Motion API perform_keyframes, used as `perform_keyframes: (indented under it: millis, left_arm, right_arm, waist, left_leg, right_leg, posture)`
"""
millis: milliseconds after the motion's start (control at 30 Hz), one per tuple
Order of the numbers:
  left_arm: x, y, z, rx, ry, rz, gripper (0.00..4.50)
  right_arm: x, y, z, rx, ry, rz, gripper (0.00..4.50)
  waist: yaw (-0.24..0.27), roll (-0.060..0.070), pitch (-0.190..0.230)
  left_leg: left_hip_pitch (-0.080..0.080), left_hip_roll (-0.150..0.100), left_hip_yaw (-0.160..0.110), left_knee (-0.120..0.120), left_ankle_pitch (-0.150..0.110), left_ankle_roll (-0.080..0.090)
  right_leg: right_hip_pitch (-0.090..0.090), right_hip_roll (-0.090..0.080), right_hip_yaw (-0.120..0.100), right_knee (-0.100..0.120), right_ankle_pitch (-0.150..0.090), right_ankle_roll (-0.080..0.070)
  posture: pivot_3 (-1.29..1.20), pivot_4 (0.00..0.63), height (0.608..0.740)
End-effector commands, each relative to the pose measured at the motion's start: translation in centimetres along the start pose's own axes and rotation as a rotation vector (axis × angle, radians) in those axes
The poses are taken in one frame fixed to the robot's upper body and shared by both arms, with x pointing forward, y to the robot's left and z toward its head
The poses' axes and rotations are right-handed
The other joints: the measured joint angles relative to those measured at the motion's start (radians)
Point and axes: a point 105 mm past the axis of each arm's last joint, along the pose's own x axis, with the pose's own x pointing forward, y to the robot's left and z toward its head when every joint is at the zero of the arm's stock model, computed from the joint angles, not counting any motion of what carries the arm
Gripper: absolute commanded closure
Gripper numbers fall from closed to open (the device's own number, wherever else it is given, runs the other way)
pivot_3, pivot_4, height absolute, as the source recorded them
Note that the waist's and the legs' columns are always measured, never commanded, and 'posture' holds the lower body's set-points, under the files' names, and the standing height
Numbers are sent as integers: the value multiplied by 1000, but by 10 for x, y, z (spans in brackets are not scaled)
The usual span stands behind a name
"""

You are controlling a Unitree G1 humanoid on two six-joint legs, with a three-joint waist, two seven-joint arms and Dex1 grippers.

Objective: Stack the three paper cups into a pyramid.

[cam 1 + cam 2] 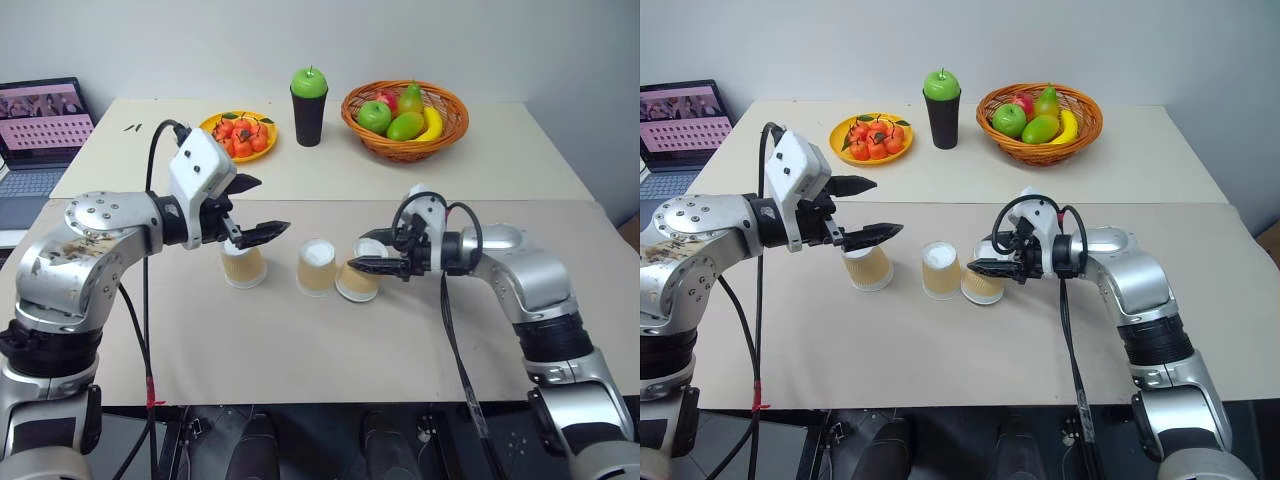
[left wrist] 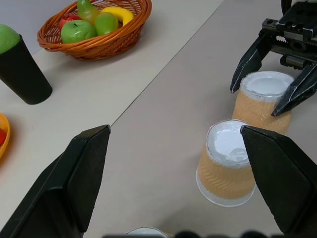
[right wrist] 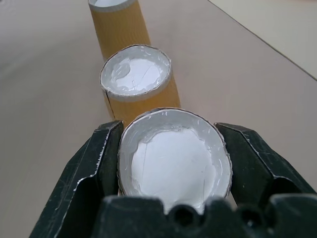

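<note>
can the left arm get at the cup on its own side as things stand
Probably yes: the left gripper hangs just above the left cup with jaws open, and nothing sits between them. The right gripper is shut on the right cup.

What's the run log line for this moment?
right gripper: shut on right cup | left gripper: open above left cup | pyramid: unbuilt

1. Both eye views look forward and down from head height over the table (image 1: 330, 340).
2. Each wrist view looks closely along its fingers; both share the middle cup (image 2: 225, 166).
</note>
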Motion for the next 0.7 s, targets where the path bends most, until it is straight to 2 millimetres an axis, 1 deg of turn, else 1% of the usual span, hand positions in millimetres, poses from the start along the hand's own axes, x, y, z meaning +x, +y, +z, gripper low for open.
perform_keyframes:
  millis: [33,300,567,633,667,700]
  left_arm:
    - [1,-4,19,62,-57,9,0]
    - [1,-5,21,62,-62,16,0]
    - [-1,-5,22,66,-60,20,0]
    - [-1,-5,22,67,-60,22,0]
    - [-1,-5,23,67,-60,21,0]
    - [-1,-5,23,68,-60,21,0]
  right_arm:
    - [2,0,12,-58,-30,3,1797]
    - [6,-3,9,-88,-21,5,1797]
    - [12,-3,12,-97,-37,13,1797]
    - [13,-4,14,-110,-47,5,808]
    - [12,-3,18,-115,-59,8,791]
    - [12,-2,21,-120,-70,10,227]
  waist:
    - [0,0,0]
    - [-1,0,0]
    - [-1,0,0]
    - [-1,0,0]
    - [0,0,0]
    - [0,0,0]
  left_leg:
    - [0,0,0,0,0,0]
    - [0,0,0,0,0,0]
    - [0,0,0,0,0,0]
    - [0,0,0,0,0,0]
    - [0,0,0,0,0,0]
    - [0,0,0,0,0,0]
  right_leg:
    - [0,0,0,0,0,0]
    - [0,0,0,0,0,0]
    - [0,0,0,0,0,0]
    - [0,0,0,0,0,0]
    - [0,0,0,0,0,0]
    - [0,0,0,0,0,0]
  posture:
    - [0,150,737]
    - [0,150,737]
    - [0,150,737]
    - [0,150,737]
    - [0,150,737]
    - [0,150,737]
